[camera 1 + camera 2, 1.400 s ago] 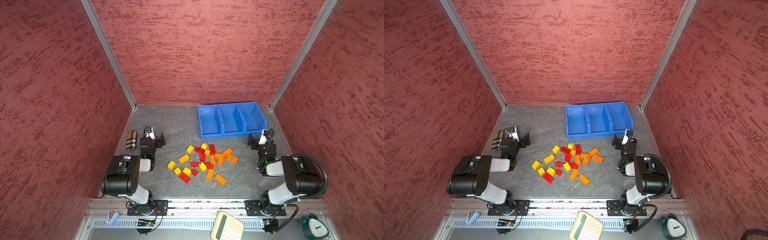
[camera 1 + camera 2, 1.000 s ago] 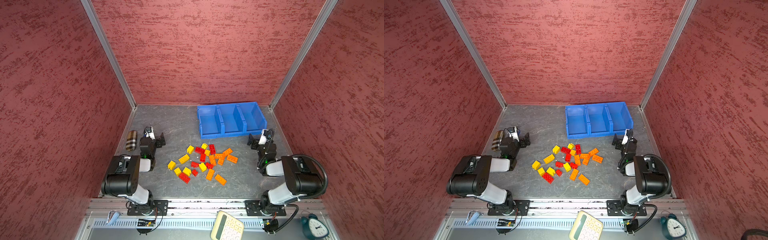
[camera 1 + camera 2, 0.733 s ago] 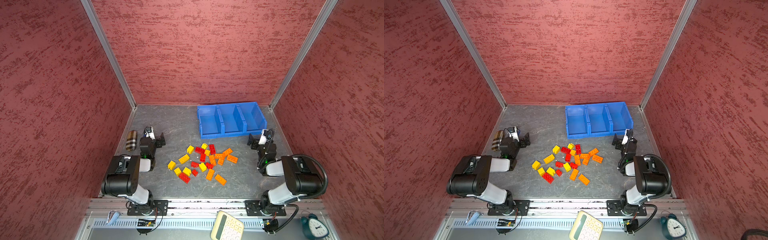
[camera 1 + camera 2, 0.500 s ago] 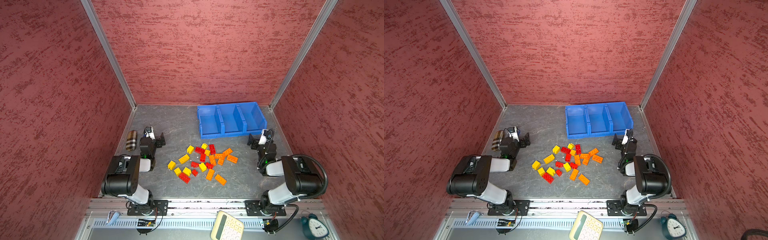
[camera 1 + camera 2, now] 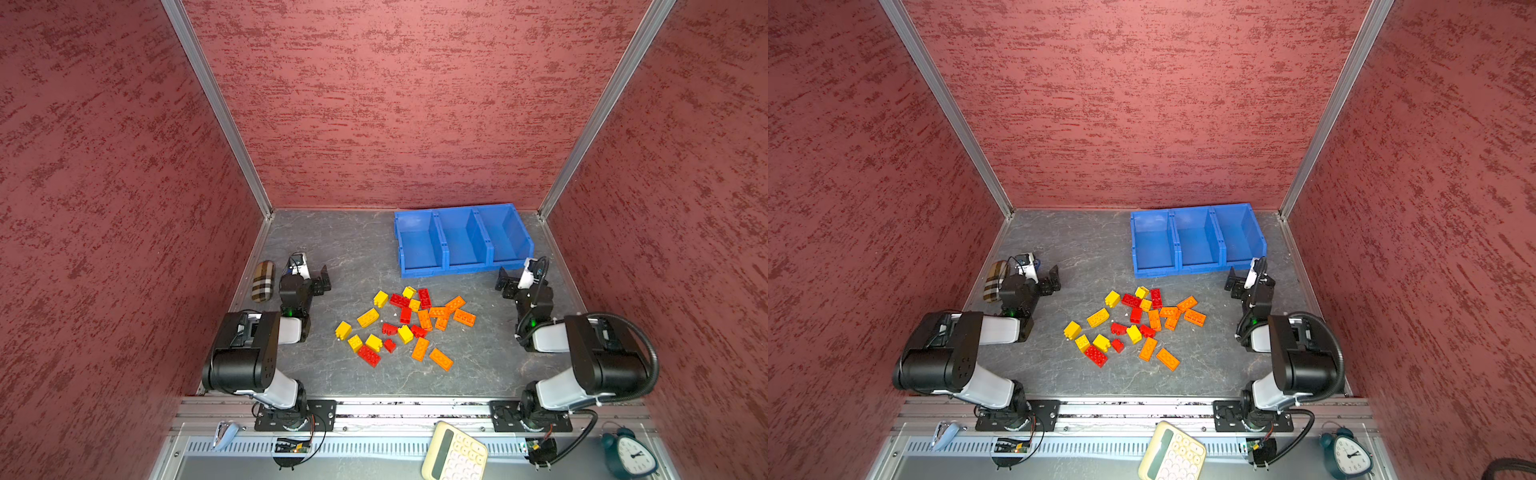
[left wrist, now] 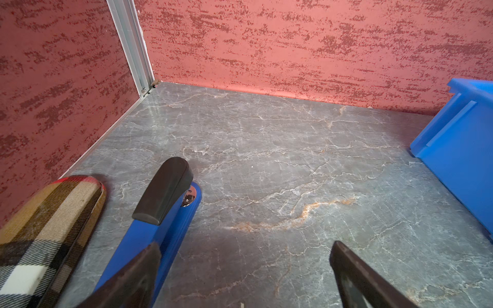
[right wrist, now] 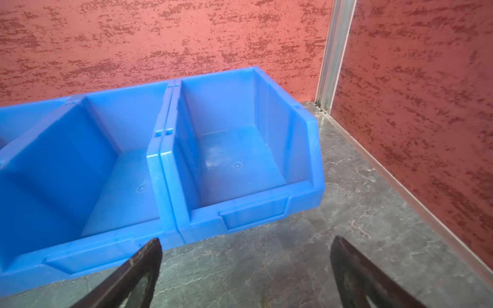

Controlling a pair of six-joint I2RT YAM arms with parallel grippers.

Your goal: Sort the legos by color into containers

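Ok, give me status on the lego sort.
Left claw, right claw open, empty. Legos all loose on table, containers empty. Stapler, plaid pouch beside left claw, off the path.

No change to call here: from the earlier looks to now, nothing shifts in both top views, the legos (image 5: 406,314) included.

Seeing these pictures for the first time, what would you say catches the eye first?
The scattered legos, yellow, orange and red, at the middle of the table stand out first. Behind them, toward the right, the row of blue containers holds none. The left end effector and right end effector flank the pile, open.
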